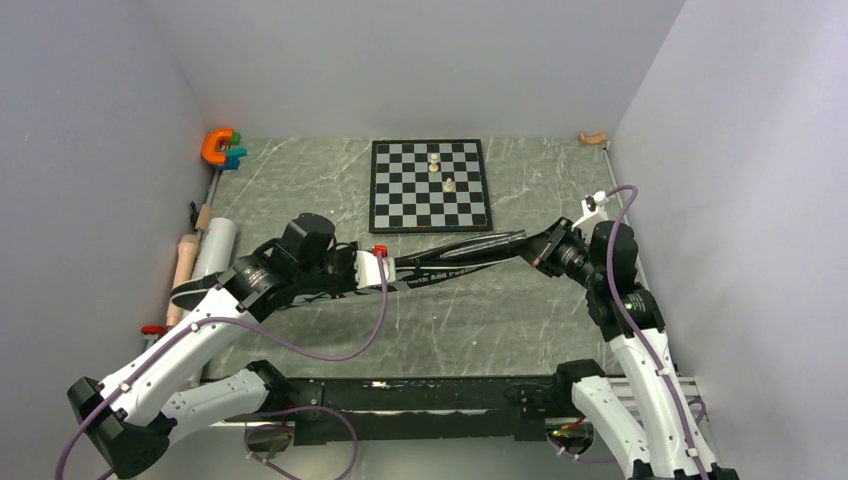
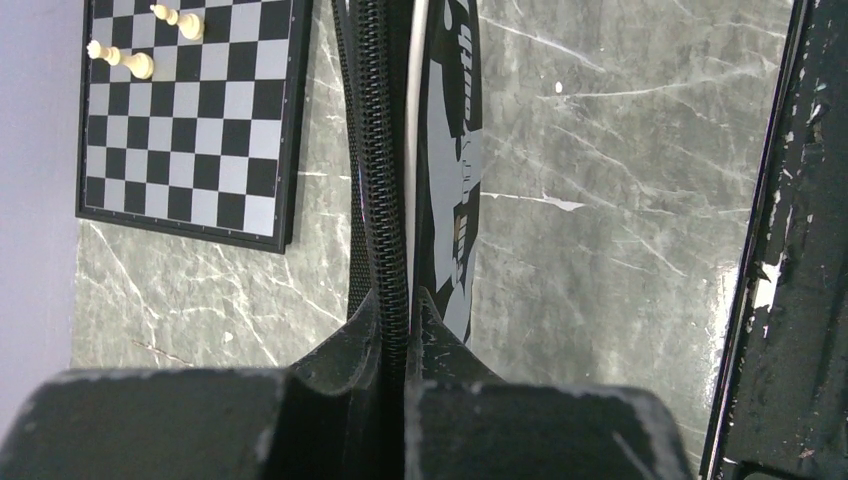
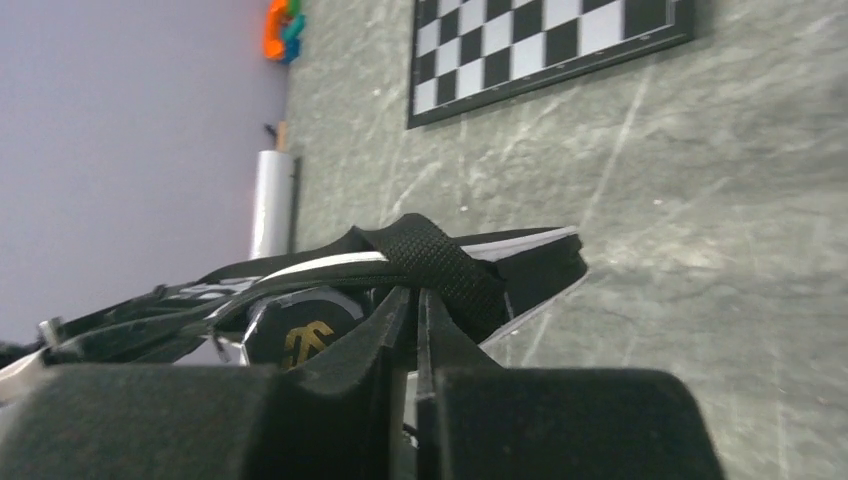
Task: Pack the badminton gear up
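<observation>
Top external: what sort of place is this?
Probably a lab robot cell: plain pale walls box in a grey marble-patterned tabletop, with props: an unrelated black-and-white chessboard and a black racket-shaped bag.

The bag [image 1: 450,262] stretches left to right before the chessboard [image 1: 400,205], which bears 2 pieces [image 1: 434,160]; the tube [image 1: 215,247] lies far left.

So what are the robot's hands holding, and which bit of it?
Both hold the black racket bag. The left hand pinches its zipper edge; the right hand pinches the woven strap at its narrow end.
</observation>
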`<state>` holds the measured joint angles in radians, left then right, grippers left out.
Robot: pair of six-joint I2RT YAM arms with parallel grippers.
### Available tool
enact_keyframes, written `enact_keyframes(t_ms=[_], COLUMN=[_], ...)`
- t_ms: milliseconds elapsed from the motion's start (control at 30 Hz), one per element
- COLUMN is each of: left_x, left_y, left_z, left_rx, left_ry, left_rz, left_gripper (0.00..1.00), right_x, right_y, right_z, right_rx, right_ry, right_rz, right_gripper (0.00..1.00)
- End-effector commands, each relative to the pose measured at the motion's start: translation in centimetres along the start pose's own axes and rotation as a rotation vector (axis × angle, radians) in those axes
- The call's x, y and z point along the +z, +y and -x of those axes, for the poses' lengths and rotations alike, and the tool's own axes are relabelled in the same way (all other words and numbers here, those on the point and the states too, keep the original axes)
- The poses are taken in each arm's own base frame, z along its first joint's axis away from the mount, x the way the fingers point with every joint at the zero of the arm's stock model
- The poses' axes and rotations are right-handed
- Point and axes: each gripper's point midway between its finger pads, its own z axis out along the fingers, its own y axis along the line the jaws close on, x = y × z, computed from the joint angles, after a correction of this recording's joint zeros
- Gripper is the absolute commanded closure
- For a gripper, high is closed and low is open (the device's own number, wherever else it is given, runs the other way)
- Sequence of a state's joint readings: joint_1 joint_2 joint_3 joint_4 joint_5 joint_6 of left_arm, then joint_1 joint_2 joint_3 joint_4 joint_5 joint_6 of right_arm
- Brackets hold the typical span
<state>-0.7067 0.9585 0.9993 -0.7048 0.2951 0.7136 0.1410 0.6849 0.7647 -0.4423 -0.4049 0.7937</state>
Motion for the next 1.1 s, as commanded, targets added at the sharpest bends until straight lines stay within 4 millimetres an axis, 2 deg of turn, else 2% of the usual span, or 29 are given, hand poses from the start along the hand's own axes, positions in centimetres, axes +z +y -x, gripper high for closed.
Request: enact_keyframes(t_ms=[0,100,167,333,467,533,733,800,1067], left_x=[-2.1,-2.3,-2.3,-2.5,-2.6,-2.6,-2.7,-2.6,-2.4], left_y=[3.1,3.0,2.9,2.8,2.7,2.7,2.8,2.8,2.8], left_z=[5.9,5.9,5.9,5.8,5.8,5.8,5.8,5.8,5.8], left_rx=[0.092,0.092,0.092,0.094,0.094,0.093,0.091,0.090,0.089], left_ry=[-0.203,-0.205,-0.206,-0.207,-0.209,-0.209,-0.207,-0.207,-0.207], left_rz=[0.120,0.121,0.119,0.120,0.119,0.119,0.120,0.118,0.115], left_gripper=[1.00,1.00,1.00,1.00,1.00,1.00,1.00,1.00,1.00], right_x=[-2.0,-3.6,-4.6,-6.4,-7.0,-6.7,-4.3,-3.8,-2.7], right_y=[-0.8,-1.6,-1.6,-0.5,2.0,3.0,4.9,4.9,5.2], right_z=[2.4,4.4,5.5,7.4,8.3,8.1,6.5,6.0,4.1], right_rx=[-0.096,-0.143,-0.167,-0.195,-0.187,-0.183,-0.144,-0.133,-0.106], right_ry=[-0.085,-0.162,-0.204,-0.289,-0.346,-0.328,-0.234,-0.208,-0.127], right_rz=[-0.160,-0.267,-0.307,-0.330,-0.226,-0.171,-0.016,0.004,0.083], right_gripper=[0.84,0.69,0.65,0.67,0.76,0.84,0.95,0.99,1.00])
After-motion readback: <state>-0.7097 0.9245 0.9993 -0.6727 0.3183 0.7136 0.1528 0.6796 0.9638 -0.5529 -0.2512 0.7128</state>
